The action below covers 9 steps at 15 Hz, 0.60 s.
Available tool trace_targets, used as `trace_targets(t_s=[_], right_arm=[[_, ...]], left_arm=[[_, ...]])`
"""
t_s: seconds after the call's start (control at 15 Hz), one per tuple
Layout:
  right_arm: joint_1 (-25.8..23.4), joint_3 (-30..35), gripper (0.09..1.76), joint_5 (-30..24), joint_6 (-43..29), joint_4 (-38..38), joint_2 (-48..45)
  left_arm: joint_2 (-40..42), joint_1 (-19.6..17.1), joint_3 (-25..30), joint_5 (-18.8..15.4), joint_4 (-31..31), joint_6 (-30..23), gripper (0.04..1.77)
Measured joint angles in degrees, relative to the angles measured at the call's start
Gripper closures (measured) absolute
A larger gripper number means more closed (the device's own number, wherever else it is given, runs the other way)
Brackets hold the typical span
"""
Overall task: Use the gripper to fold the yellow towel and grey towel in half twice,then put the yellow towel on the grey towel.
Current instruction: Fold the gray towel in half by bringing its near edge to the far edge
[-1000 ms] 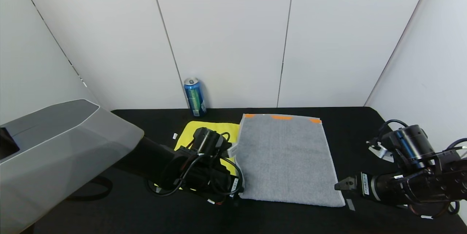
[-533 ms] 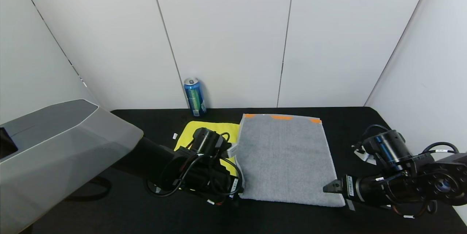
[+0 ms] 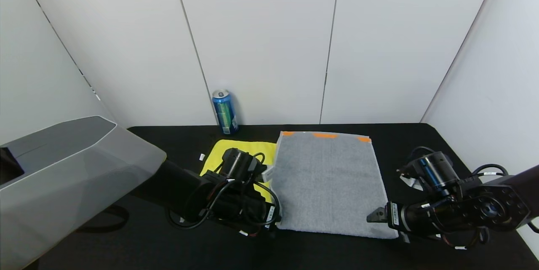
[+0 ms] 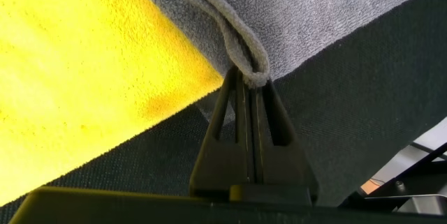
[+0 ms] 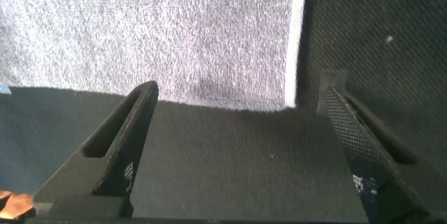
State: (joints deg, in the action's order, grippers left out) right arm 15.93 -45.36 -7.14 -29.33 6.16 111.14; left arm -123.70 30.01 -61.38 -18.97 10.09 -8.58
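Left gripper pinches the grey towel's near-left corner; right gripper hovers spread at its near-right corner.

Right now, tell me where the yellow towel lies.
In the head view the yellow towel lies flat on the black table, left of centre, its edge against the grey towel, just in front of the blue can.

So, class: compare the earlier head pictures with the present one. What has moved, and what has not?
The right hand, open, slid leftward onto the large grey terry towel's near right corner. The left hand stays shut on that towel's near left corner. Both towels, including the bright yellow microfibre towel, and the blue drink can are unmoved.
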Motion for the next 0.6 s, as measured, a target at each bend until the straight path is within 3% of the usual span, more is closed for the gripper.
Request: trace_targets(t_s=[0.6], right_arm=[[2.04,-2.13,0.14,2.58,-0.72,-0.28,2.83]], left_arm=[[-0.01,-0.35,0.11,0.00,0.46,0.00,1.71]])
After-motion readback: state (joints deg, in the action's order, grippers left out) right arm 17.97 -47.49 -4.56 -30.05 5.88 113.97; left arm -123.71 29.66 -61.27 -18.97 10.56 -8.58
